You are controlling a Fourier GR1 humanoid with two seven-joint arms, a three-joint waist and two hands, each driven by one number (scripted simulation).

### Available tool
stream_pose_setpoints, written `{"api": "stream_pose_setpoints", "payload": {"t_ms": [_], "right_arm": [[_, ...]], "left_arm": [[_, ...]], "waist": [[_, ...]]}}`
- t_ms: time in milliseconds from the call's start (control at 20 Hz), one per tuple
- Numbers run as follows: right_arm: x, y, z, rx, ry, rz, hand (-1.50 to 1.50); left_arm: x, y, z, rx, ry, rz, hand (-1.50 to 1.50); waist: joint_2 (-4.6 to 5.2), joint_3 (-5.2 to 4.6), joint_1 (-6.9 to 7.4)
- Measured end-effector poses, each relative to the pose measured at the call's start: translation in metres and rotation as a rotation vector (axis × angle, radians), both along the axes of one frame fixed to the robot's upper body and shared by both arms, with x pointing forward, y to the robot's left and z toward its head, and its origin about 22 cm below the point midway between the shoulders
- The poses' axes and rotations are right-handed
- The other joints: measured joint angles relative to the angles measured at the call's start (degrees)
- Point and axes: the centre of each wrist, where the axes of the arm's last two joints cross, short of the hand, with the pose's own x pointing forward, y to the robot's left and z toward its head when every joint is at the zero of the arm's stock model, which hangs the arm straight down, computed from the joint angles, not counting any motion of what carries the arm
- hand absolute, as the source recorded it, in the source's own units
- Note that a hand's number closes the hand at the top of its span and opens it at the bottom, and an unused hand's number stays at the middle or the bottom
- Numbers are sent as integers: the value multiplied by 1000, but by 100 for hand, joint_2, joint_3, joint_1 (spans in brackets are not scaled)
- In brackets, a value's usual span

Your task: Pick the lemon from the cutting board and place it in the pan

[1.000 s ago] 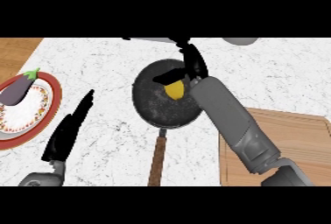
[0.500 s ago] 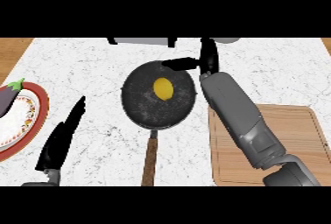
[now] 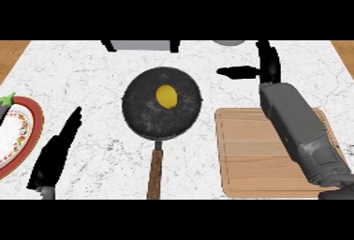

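Lemon (image 3: 166, 96) lies in the pan (image 3: 149, 119); both hands released.

Pan: dark, round, mid-tabletop (image 3: 90, 70), wooden handle pointing to the near edge. Lemon: on the pan floor, slightly toward the far side of its centre, apart from both hands. Cutting board (image 3: 249, 154): wooden, at the near right of the tabletop, just beside the pan's right rim; the right forearm crosses above it. Right hand (image 3: 268, 63): beyond the board near the far right edge, fingers straight and released, thumb stretched left toward the pan, well apart from the lemon. Left hand (image 3: 55, 152): by the near left edge, left of the pan handle, fingers straight and released, pointing away. Plate (image 3: 34, 126): red-rimmed, at the left edge; eggplant (image 3: 5, 101) on it, partly cut off by the view.
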Motion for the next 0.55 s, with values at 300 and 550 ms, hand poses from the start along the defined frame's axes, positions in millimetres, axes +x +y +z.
{"api": "stream_pose_setpoints", "payload": {"t_ms": [300, 550], "right_arm": [[-11, -68, -2, -19, -6, 9, -150], [-21, -115, 7, -31, -9, 26, -150]], "left_arm": [[0, -1, 3, 4, 6, 10, 0], [-2, 1, -2, 1, 8, 13, 0]], "waist": [[-20, -1, -59], [-24, -2, -69]]}}
